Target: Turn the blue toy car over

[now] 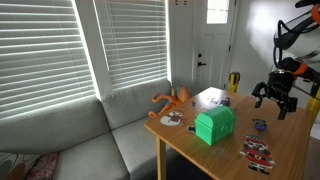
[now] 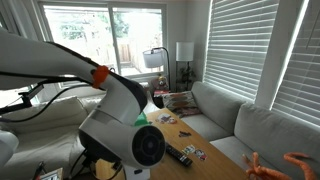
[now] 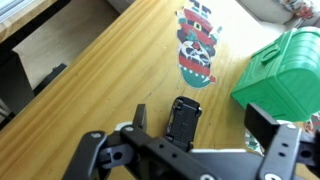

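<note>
- The gripper (image 3: pixel 201 122) is seen released, jaws wide apart, with nothing grasped, above the counter (image 3: pixel 100 70).
- The blue toy car (image 3: pixel 184 119) is found on the counter beneath it, near the green box (image 3: pixel 285 62).

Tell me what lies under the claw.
The blue car lies on the table, right under the open claw. Its near end is hidden by the claw's body, and its underside faces up.

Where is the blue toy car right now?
In the wrist view the blue toy car sits on the table under the open gripper, with the flat red-and-white toy beyond it and the green box toward the picture's right.
</note>
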`<state>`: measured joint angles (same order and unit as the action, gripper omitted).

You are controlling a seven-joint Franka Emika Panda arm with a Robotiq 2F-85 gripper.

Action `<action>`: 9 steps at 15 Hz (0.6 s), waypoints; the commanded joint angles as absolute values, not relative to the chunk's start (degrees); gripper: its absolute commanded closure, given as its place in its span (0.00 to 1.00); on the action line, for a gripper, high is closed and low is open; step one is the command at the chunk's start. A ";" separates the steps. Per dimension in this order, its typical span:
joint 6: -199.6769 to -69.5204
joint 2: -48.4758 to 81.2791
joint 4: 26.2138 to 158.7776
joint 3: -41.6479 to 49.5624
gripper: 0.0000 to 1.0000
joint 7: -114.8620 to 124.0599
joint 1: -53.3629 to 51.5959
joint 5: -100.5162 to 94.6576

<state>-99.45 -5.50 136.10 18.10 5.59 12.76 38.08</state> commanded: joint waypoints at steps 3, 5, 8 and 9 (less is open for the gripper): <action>-85.77 5.28 128.54 19.45 0.00 3.88 16.55 44.91; -82.26 7.66 126.63 19.54 0.00 4.81 17.72 45.01; -79.11 11.95 123.59 19.48 0.00 5.79 18.89 44.44; -78.18 12.81 122.82 19.44 0.00 6.10 19.21 44.52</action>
<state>-82.58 8.31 127.13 19.46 5.16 17.95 43.44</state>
